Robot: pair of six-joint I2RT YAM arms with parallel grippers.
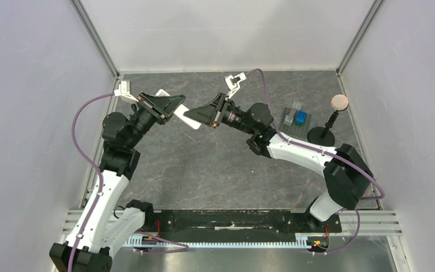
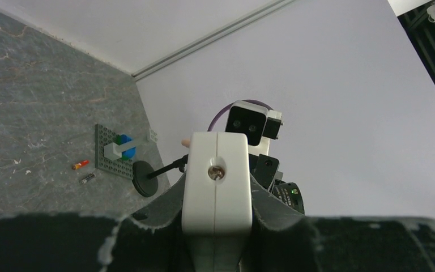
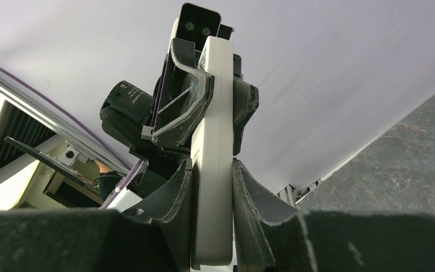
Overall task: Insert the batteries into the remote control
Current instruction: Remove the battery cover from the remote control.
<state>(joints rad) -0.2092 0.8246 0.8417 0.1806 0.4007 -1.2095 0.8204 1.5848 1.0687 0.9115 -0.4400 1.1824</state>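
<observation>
The slim white remote control [image 1: 184, 117] hangs in the air above the table's far middle, held from both ends. My left gripper [image 1: 173, 110] is shut on its left end and my right gripper [image 1: 199, 117] is shut on its right end. In the left wrist view the remote's end face [image 2: 216, 181] with a small round lens sits between the jaws. In the right wrist view the remote [image 3: 212, 147] is edge-on between the pads. The two batteries lie on the table: a red one [image 2: 80, 165] and a dark one [image 2: 86, 178]. They do not show in the top view.
A grey studded plate with blue and grey blocks [image 1: 297, 117] lies at the far right, also in the left wrist view [image 2: 116, 153]. A black stand [image 1: 320, 135] with a round brown disc [image 1: 340, 102] stands next to it. White walls close the far side and both sides.
</observation>
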